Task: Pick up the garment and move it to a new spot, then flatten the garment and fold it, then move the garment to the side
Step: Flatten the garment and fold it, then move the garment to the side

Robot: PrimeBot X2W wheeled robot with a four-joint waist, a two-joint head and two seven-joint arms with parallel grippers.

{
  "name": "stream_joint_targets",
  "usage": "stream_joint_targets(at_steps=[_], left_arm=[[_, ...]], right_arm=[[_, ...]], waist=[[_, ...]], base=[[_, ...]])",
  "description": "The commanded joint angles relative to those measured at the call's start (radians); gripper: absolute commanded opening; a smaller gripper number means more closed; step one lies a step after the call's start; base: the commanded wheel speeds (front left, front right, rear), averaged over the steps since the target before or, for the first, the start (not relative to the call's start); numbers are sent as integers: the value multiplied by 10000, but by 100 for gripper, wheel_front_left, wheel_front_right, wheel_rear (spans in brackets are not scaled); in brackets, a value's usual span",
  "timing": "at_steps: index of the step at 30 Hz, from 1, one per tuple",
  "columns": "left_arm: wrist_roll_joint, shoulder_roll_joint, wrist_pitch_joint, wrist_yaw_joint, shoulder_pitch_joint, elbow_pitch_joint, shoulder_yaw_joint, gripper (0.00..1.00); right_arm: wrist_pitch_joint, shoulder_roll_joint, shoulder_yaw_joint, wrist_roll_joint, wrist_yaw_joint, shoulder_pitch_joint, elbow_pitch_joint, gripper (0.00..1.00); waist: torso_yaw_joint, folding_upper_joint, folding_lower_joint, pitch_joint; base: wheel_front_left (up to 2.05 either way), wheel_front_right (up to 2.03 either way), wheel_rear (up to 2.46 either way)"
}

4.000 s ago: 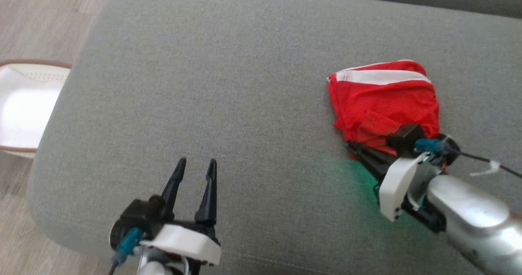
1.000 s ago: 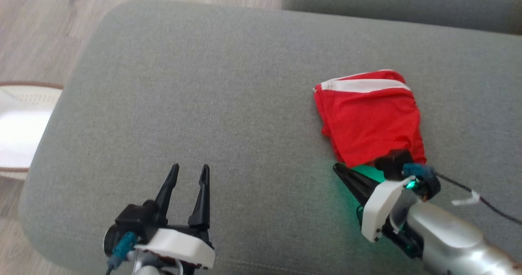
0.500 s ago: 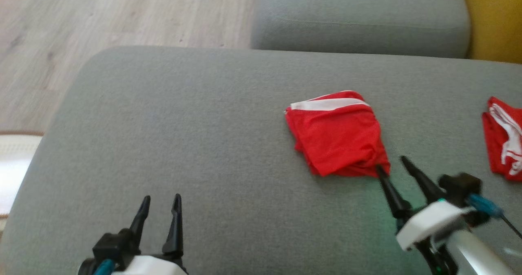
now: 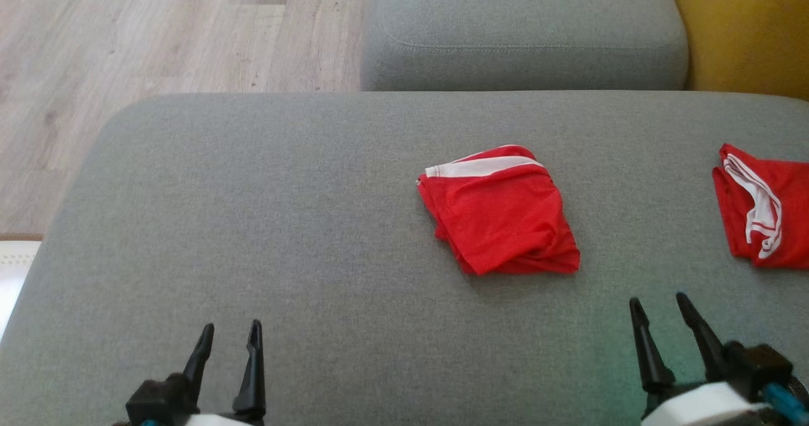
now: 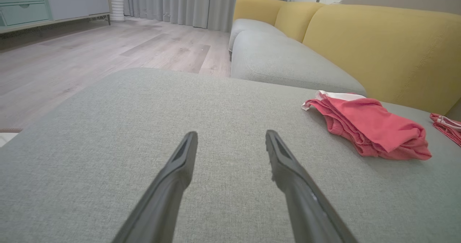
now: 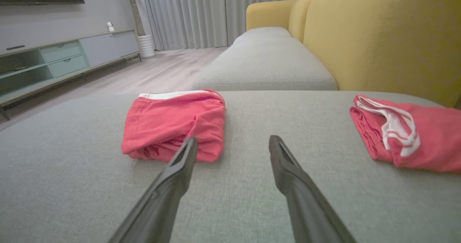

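Our folded red garment (image 4: 499, 208) lies on the grey sofa seat (image 4: 284, 224), ahead and slightly left of our right gripper (image 4: 657, 300), the nearer one, with our left gripper (image 4: 231, 326) well apart, both jaws wide open and empty.

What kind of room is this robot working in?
Probably a home living room: a yellow-backed grey fabric sofa, a low media cabinet with pale green drawers, and long grey pleated curtains above light wood-plank flooring.
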State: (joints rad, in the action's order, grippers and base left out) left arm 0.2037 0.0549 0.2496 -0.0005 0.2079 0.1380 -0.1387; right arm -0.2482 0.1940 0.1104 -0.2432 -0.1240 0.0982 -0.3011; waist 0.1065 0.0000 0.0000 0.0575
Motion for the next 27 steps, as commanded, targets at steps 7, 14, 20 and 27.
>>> stream_joint_targets(at_steps=[7,14,20,27], left_arm=[[-706,-47,122,-81,-112,-264,363,100],[-772,-47,122,-105,-142,-242,401,100],[-757,-47,122,-128,-223,-250,405,100],[-824,-47,122,-226,-527,-289,400,100]], right_arm=[[-135,-271,-412,220,-67,-39,302,100],[-135,-405,-582,187,-67,-91,74,100],[-103,-458,-623,-171,-67,-389,-371,100],[2757,44,39,-2224,-67,-2735,-979,100]], waist=[[56,0,0,-52],[73,0,0,-110],[138,0,0,-202],[286,0,0,-866]], base=[[0,0,0],[0,0,0],[0,0,0],[0,0,0]])
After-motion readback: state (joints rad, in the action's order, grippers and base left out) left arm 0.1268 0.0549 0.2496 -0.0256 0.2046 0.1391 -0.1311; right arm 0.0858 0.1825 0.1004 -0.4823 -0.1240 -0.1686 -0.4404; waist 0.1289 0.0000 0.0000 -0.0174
